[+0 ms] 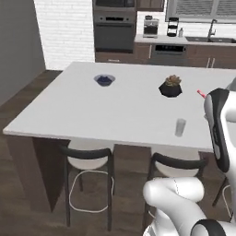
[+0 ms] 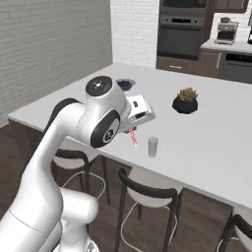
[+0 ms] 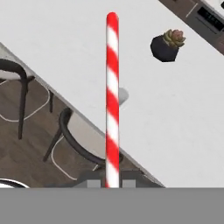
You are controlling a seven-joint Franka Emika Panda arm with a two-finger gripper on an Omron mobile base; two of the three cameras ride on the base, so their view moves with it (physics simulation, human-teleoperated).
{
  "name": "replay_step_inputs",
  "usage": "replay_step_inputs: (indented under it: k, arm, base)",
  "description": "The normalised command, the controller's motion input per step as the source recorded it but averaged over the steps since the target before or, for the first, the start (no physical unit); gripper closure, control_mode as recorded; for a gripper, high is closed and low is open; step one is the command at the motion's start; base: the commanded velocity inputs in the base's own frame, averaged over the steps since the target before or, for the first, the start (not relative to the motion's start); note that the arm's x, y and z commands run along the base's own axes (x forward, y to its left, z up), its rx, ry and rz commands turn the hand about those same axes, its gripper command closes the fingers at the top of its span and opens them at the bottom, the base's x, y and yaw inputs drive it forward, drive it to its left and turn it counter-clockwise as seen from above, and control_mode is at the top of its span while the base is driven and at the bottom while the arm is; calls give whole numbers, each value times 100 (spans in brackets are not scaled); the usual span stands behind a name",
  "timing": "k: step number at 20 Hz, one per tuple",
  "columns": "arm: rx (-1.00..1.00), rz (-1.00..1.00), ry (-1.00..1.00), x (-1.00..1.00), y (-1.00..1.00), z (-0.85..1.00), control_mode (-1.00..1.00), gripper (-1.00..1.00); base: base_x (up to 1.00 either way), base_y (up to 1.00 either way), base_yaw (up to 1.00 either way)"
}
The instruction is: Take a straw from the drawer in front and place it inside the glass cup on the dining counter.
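Observation:
My gripper [image 3: 112, 180] is shut on the straw [image 3: 112, 96], a thin red-and-white striped stick that runs straight away from the fingers. The glass cup [image 3: 123, 96] peeks out just behind the straw's middle in the hand view. From the right base view the gripper [image 2: 131, 128] hangs over the dining counter [image 2: 206, 142] near its front edge, and the straw [image 2: 133, 138] points down just left of the glass cup [image 2: 153, 146], apart from it. The left base view shows the cup [image 1: 180, 127] and a red end of the straw [image 1: 201, 93] beside my arm. The drawer is out of view.
A dark plant pot [image 2: 185, 102] and a blue-filled bowl [image 2: 125, 83] stand farther back on the counter. Black-backed stools [image 1: 87, 159] [image 2: 147, 192] are tucked under its front edge. Ovens and a worktop with a sink [image 1: 209, 40] line the far wall.

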Motion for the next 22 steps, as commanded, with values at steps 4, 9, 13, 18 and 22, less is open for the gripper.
replay_step_inputs:
  k: [4,9,13,18,22]
  arm:
    - [0,0,0,0,0,0,100,100]
    - [0,0,0,0,0,0,100,100]
    - [0,0,0,0,0,0,100,100]
    - [0,0,0,0,0,0,100,100]
    - [0,0,0,0,0,0,100,100]
  base:
    - [100,26,-47]
    - [97,0,-45]
    - [80,9,-41]
    - [69,10,-31]
    - [54,0,-19]
